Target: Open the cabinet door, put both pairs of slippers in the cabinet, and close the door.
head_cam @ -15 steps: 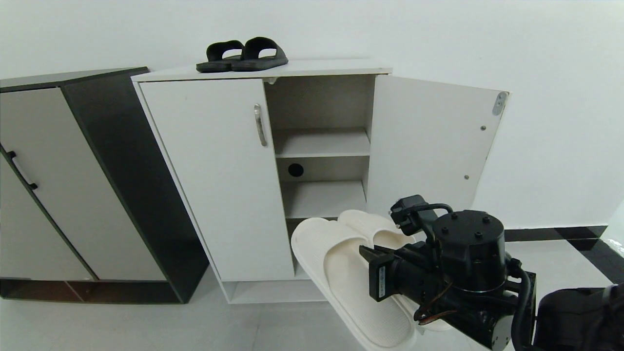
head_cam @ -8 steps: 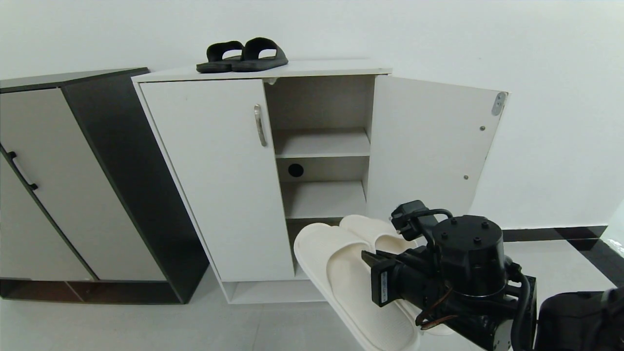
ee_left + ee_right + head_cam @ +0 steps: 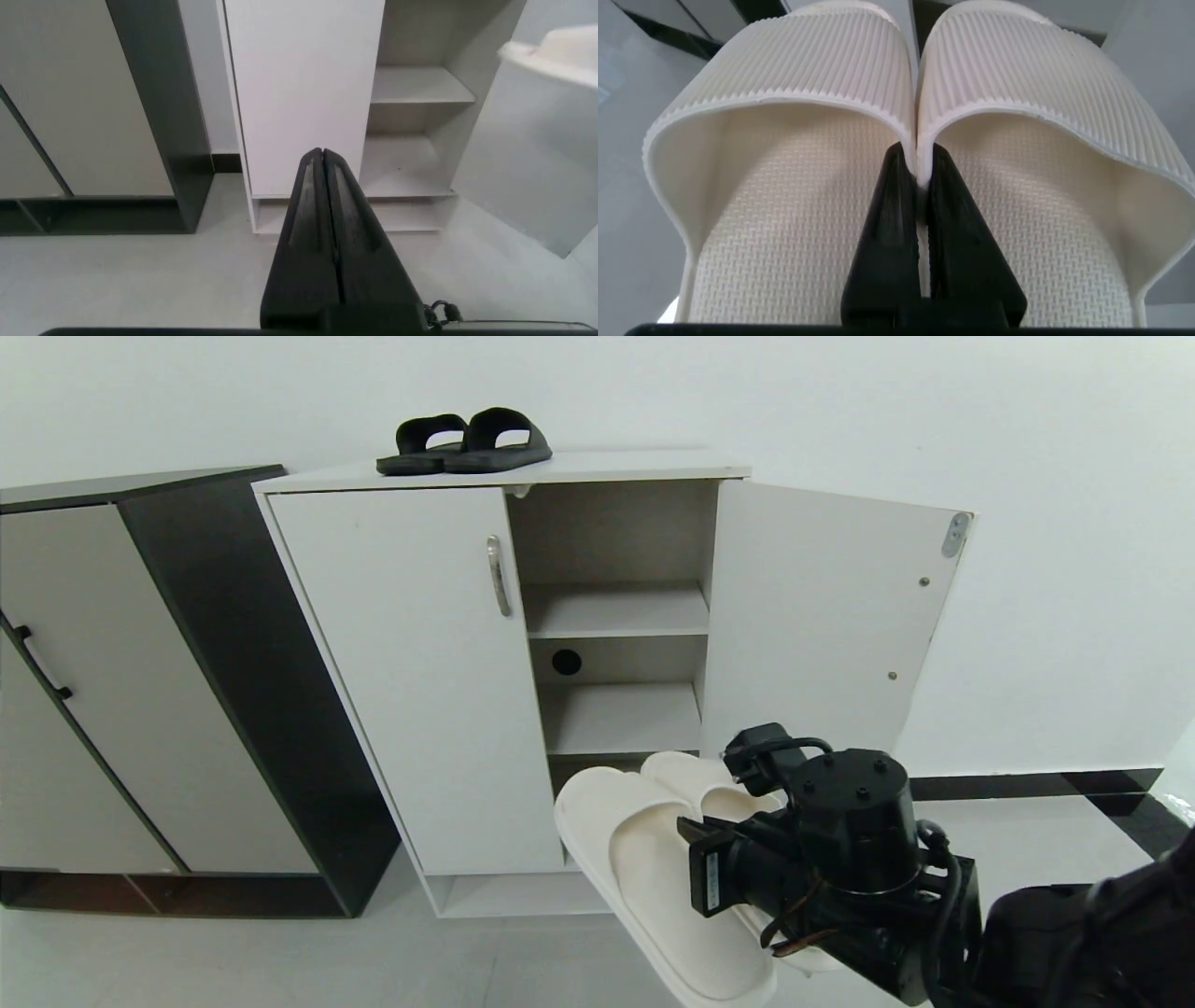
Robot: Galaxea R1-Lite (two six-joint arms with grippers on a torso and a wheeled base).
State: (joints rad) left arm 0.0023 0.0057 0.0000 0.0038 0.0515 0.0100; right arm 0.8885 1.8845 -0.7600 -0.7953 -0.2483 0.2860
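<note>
Right gripper [image 3: 917, 166] clamped on the touching inner edges of the white slippers [image 3: 644, 859]; pair held in the air, low before the open cabinet [image 3: 411, 663]; black slippers [image 3: 467, 441] on its top; left gripper [image 3: 322, 163] closed, empty. Risk: pinch takes thin edges only, so one slipper may slide out; toes could catch the shelf [image 3: 621, 717] edge or door [image 3: 822, 616] on entry.

Head camera looks down on the cabinet [image 3: 411, 663]; left wrist camera shares it, lower.
</note>
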